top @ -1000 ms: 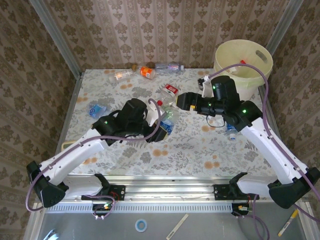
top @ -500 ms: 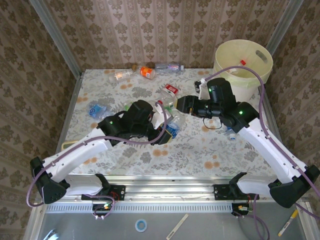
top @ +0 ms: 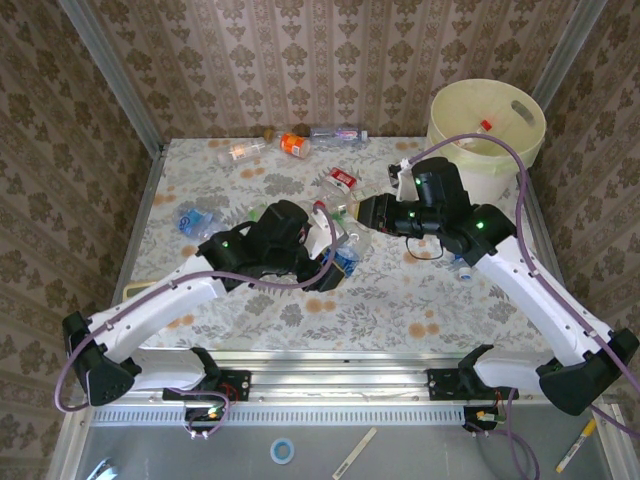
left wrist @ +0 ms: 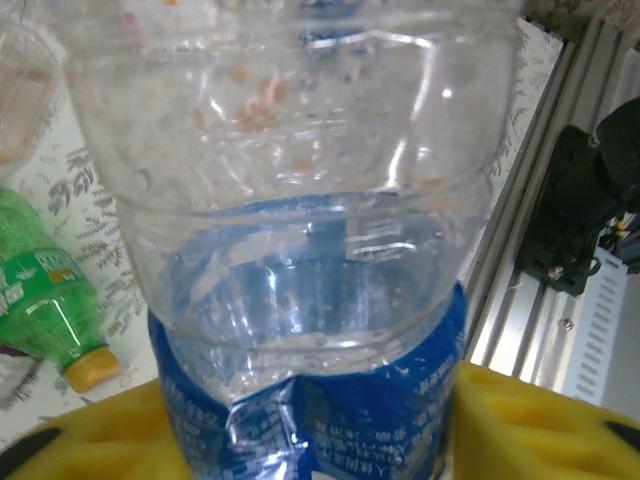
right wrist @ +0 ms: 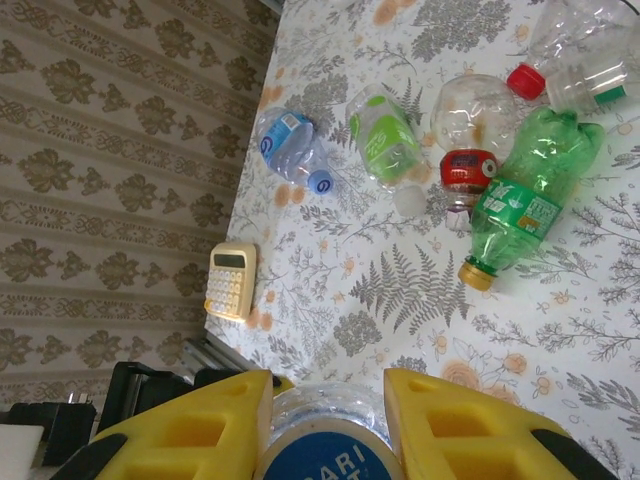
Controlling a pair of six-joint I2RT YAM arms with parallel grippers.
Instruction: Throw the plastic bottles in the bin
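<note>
Within the last second the right gripper (top: pixel 362 213) has moved in on the blue-labelled bottle (top: pixel 348 250) at the middle of the table (top: pixel 400 300) and drawn its wide-spread jaws together on it. In the right wrist view its yellow fingers (right wrist: pixel 200 430) now sit tight against both sides of the bottle's rounded end, so it appears to have a grasp. The left gripper (top: pixel 335 268), which was carrying the bottle a second ago, has leaned in toward the right arm. In the left wrist view the bottle's crumpled blue label stands between that gripper's yellow pads (left wrist: pixel 530 420), but whether they clamp it or have begun to let go cannot be told. This reads as a handover: the bottle is passing to the arm on the side of the bin (top: pixel 437 110), which stands at the far right corner, well apart from the bottle. The likely next need is a full release by the left before the right pulls away, or the thin plastic may be tugged between the two. Much remains: a green bottle (right wrist: pixel 520 200) and several others lie on the table, beside a yellow calculator (right wrist: pixel 230 282) that should stay.
</note>
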